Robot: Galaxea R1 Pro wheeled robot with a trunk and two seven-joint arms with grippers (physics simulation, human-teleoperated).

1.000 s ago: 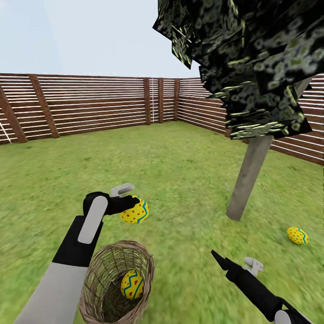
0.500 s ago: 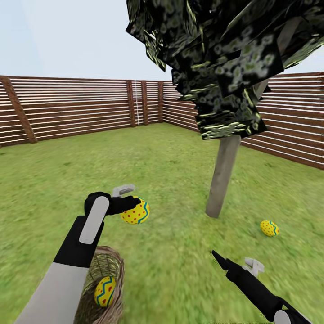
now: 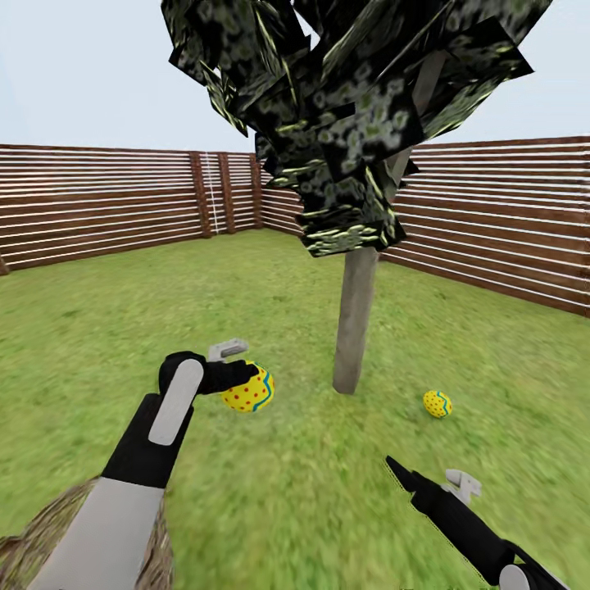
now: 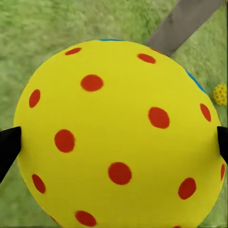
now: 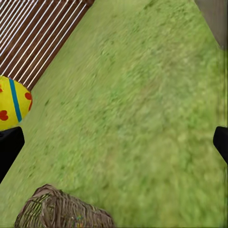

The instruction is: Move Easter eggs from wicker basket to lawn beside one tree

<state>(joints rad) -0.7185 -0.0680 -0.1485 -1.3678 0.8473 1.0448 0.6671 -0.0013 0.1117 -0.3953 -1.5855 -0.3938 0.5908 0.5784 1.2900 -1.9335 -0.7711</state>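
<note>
My left gripper (image 3: 246, 378) is shut on a yellow Easter egg (image 3: 250, 392) with red dots and blue zigzags, held above the lawn (image 3: 270, 492). In the left wrist view that egg (image 4: 118, 137) sits between both black fingertips. A second egg (image 3: 437, 403) lies on the grass just right of the tree trunk (image 3: 355, 319). The wicker basket (image 3: 33, 537) shows at the lower left corner, its inside hidden behind my left arm. My right gripper (image 3: 401, 475) hangs open and empty (image 5: 114, 147) low at the right.
A brown slatted fence (image 3: 492, 221) rings the garden, close behind the tree on the right. Dark blocky foliage (image 3: 344, 106) hangs overhead. Open grass lies between my arms and the trunk. The right wrist view catches the basket rim (image 5: 61, 211) and the held egg (image 5: 12, 104).
The whole view has swung right: the tree and the lying egg drifted toward the centre, and the basket slid into the lower left corner. Both arms hold the same pose.
</note>
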